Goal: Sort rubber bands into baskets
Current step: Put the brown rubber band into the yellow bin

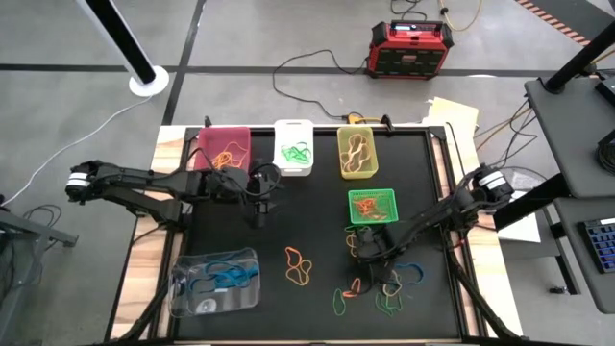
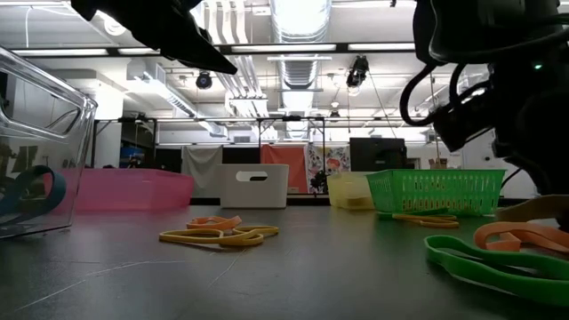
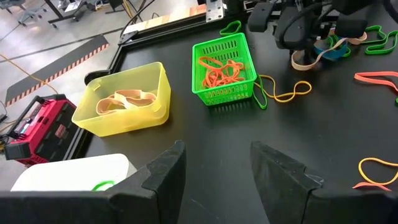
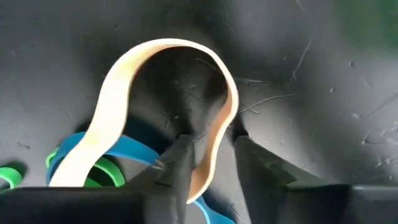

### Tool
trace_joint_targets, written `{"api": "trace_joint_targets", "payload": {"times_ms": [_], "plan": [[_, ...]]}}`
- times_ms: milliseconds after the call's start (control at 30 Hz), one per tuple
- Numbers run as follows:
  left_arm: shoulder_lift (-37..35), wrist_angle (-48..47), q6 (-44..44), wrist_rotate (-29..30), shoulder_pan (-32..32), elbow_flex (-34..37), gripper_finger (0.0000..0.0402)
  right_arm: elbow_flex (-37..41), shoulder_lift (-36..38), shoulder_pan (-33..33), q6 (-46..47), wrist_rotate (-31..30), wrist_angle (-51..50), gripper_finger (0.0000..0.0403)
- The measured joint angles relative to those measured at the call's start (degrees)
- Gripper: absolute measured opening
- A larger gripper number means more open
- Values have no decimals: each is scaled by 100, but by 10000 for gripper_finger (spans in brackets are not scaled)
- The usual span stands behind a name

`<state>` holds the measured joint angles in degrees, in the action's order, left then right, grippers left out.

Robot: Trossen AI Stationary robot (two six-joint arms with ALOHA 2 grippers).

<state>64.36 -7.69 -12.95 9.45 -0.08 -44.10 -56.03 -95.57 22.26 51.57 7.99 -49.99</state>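
Closest to the lens, a cream rubber band (image 4: pixel 118 93) arched up off the black mat (image 1: pixel 317 211), one strand running between the fingers (image 4: pixel 177 165) of the right gripper (image 4: pixel 211 146). The jaws stood a little apart, straddling that strand with a gap showing, not yet clamped on it. Blue and green bands lay just under the cream loop.

From above, at the left near corner of the mat, the clear basket (image 1: pixel 183 279) held blue bands (image 1: pixel 231 279). Along the far edge stood the pink basket (image 1: pixel 207 139) with an orange band inside. Just in front of it the left gripper (image 1: pixel 259 213) hung over bare mat, its jaws wide open and empty. Next came the white basket (image 1: pixel 293 127) with green bands (image 1: pixel 293 154). Nearer the front, a loose orange and yellow pair (image 1: pixel 296 267) lay alone. Further right, the yellow basket (image 1: pixel 356 176) held tan bands (image 3: pixel 127 99), and the green mesh basket (image 1: pixel 372 195) in front of it held orange bands (image 3: pixel 217 71). The right gripper reached down just in front of the mesh basket, at the edge of a mixed pile of loose bands (image 1: pixel 389 288) in green, orange, yellow and blue.
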Motion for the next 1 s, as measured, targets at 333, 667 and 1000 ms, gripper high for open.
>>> {"api": "trace_joint_targets", "payload": {"times_ms": [333,667,1000], "plan": [[0,-3,-2,0,1,0,162,-107,559,11,-118,-31,2,10],[-1,11,-3,0,2,0,162,-542,1798,-366,-1041,-2057,354,9],[15,13,-2,0,1,0,162,-621,2264,-1901,-3561,-5035,1344,9]]}}
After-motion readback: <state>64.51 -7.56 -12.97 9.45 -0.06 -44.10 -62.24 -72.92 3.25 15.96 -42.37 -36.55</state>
